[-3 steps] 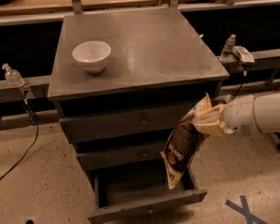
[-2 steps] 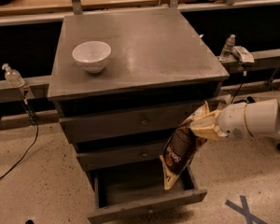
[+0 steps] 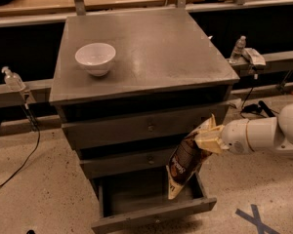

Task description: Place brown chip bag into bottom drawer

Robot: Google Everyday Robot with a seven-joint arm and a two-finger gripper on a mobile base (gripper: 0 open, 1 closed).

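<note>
Brown chip bag (image 3: 184, 164) hangs tilted from my pincer (image 3: 210, 139), which pinches bag's pale top end, right of cabinet front. Bag's lower end reaches into pulled-out bottom drawer (image 3: 151, 217), right side. I see white bowl (image 3: 95, 58) far left on grey surface (image 3: 161, 48).

Open bottom drawer (image 3: 154, 217), free at its left; brown chip bag (image 3: 184, 162) in the gripper (image 3: 208, 139)'s grasp over its right side.
</note>
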